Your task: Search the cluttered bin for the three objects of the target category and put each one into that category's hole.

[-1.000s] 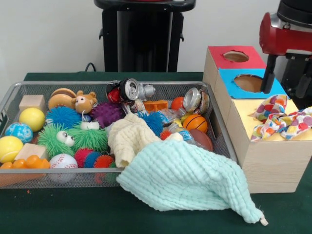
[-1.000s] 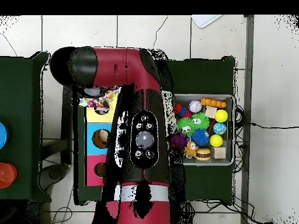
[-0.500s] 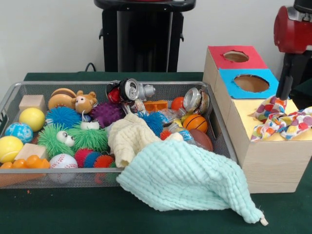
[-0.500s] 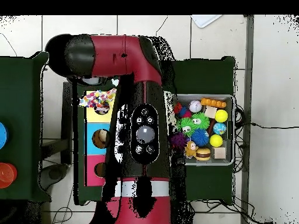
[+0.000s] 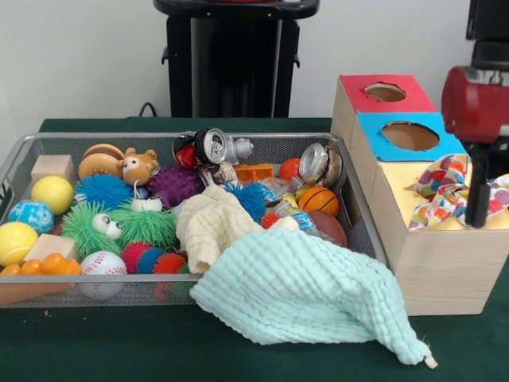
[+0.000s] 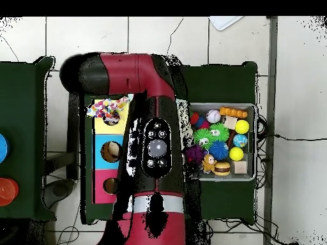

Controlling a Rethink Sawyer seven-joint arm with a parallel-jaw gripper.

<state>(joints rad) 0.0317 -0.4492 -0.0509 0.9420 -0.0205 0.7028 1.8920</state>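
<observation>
The wire mesh bin (image 5: 183, 140) holds balls, spiky toys, cans and cloths; it also shows in the overhead view (image 6: 255, 143). A heap of ruffled white fabric with a multicolour print (image 5: 447, 195) lies on the yellow top (image 5: 398, 179) of the wooden box and covers its hole in the front view. In the overhead view the fabric (image 6: 106, 107) lies over the edge of the hole (image 6: 114, 118). My gripper (image 5: 478, 199) hangs from the red arm just in front of the fabric, at the box's right end. Whether it is open or shut does not show.
A mint waffle cloth (image 5: 310, 290) hangs over the bin's front rim onto the green table. A cream cloth (image 5: 211, 223) lies in the bin beside it. The blue-topped hole (image 5: 406, 135) and the red-topped hole (image 5: 385, 92) stand behind the yellow top. My arm (image 6: 153, 147) covers the table's middle from above.
My arm has swung from above the blue top to the right and down, nearer the camera, in front of the printed fabric. The fabric and the bin's contents have not moved.
</observation>
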